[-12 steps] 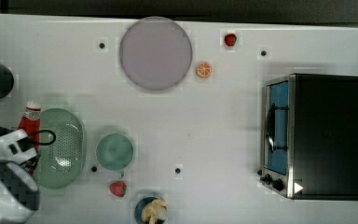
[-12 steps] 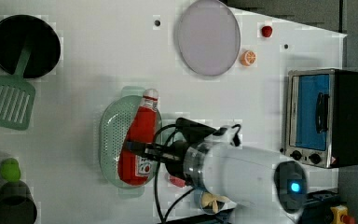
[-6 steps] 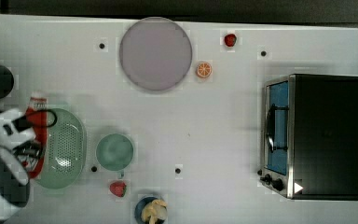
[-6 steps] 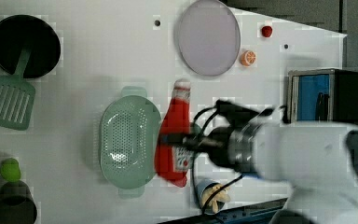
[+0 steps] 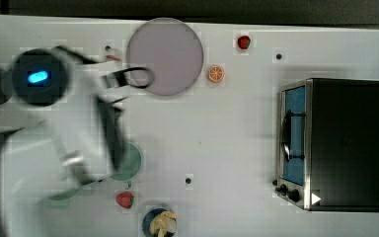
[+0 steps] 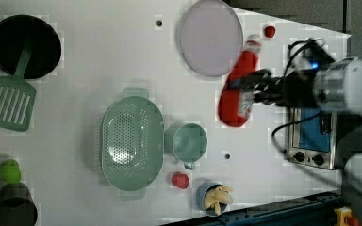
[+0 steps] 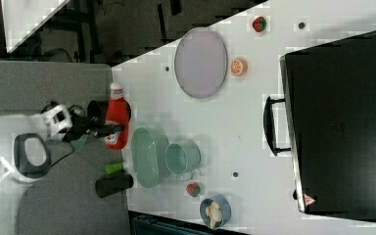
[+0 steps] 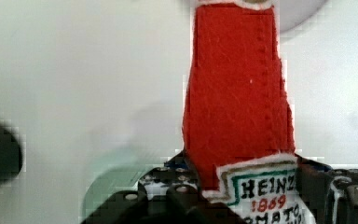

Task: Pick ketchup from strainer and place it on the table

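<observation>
My gripper (image 6: 253, 89) is shut on the ketchup (image 6: 238, 89), a red bottle with a white cap, gripping it at the labelled lower half. The bottle is held in the air over the white table (image 6: 99, 56); in the left view it sits beside the plate's right edge, well right of the strainer. The mint-green strainer (image 6: 132, 136) has nothing in it. The right view shows the ketchup (image 7: 117, 117) and gripper (image 7: 103, 129) left of the strainer (image 7: 149, 156). In the wrist view the ketchup (image 8: 237, 93) runs away from the gripper (image 8: 251, 193) above the table. The top view has the arm covering most of the strainer (image 5: 61, 200).
A grey-lilac plate (image 6: 210, 37), a teal bowl (image 6: 188, 141), strawberries (image 6: 269, 31) (image 6: 180, 180), a blue bowl of food (image 6: 214, 197) and a toaster oven (image 6: 311, 141) stand on the table. A black pan (image 6: 26, 44) and green spatula (image 6: 7, 101) lie at the left view's left. An orange slice (image 5: 216, 74) lies beside the plate.
The ketchup has been lifted out of the strainer and carried, in the left view, right and up to the plate's right edge. The strainer has stayed put, now with nothing in it.
</observation>
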`<state>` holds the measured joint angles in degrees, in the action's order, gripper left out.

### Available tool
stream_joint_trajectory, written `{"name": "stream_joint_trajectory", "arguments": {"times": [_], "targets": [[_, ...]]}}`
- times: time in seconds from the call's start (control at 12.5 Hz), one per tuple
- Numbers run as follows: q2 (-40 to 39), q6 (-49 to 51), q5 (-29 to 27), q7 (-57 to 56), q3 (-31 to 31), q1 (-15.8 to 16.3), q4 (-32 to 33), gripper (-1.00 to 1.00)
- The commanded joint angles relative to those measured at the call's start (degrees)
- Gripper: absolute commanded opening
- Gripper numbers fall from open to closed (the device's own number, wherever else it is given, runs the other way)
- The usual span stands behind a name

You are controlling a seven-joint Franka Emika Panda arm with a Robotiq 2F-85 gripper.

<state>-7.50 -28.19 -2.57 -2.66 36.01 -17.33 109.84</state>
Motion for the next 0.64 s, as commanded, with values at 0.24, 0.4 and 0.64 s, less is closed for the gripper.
{"name": "stream_joint_trajectory", "arguments": {"times": [0.24, 0.4, 0.64], "targets": [[0.5, 0.6, -0.9, -6.5, -10.5, -4.7, -0.7, 0.21], [0.5, 0.6, -0.9, -7.3, -13.9, -4.8, 1.8, 0.21], [0.5, 0.0, -0.9, -7.4, -16.8, -4.8, 6.7, 0.21]]}}
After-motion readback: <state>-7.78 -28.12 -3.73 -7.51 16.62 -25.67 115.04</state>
